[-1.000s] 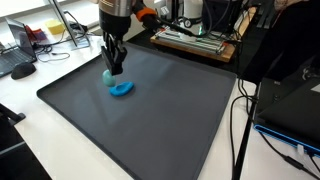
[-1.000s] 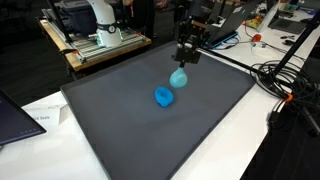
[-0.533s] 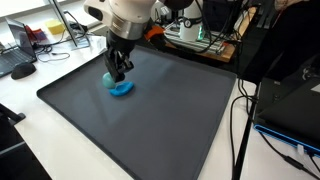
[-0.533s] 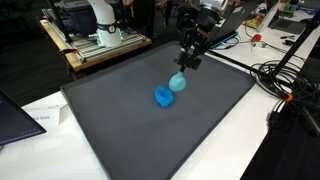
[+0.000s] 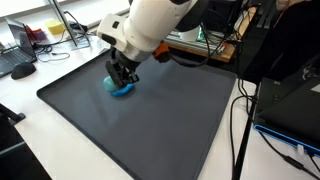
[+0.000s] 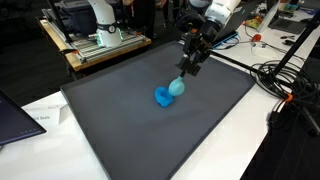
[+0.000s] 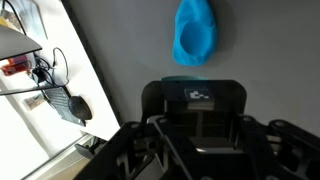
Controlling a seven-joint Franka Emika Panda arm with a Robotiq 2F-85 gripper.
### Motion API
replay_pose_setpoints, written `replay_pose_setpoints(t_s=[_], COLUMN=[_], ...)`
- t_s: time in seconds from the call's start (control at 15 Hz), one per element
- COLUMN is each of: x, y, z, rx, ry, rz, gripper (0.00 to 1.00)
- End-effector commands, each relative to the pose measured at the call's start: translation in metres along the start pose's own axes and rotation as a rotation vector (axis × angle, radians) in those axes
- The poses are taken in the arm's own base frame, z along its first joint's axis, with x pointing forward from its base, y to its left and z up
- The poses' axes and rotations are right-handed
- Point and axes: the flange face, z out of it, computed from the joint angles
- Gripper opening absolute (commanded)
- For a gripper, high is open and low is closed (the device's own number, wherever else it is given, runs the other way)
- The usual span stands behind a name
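Two blue things are in view: a cup on the tabletop (image 6: 120, 130) and a paler lump (image 6: 177, 87), which the gripper (image 6: 184, 72) pinches. The wrist view shows only one blue shape (image 7: 194, 32).

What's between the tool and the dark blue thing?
The pale teal thing, held by the tool, next to the dark blue thing. An exterior view shows it.

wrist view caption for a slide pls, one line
Blue object seen just ahead of the black claw, against a dark grey mat.
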Motion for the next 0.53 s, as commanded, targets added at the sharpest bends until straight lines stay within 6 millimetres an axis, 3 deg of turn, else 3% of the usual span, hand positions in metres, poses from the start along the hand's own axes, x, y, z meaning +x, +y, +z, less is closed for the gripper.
replay_pose_setpoints(t_s=[0.0,0.47], x=[0.003,-0.005], y=[-0.014,-0.038], z=[0.003,0.017], rx=[-0.066,-0.128], ry=[0.022,0.031], rz=[-0.003,-0.035], gripper=[0.22,0.22])
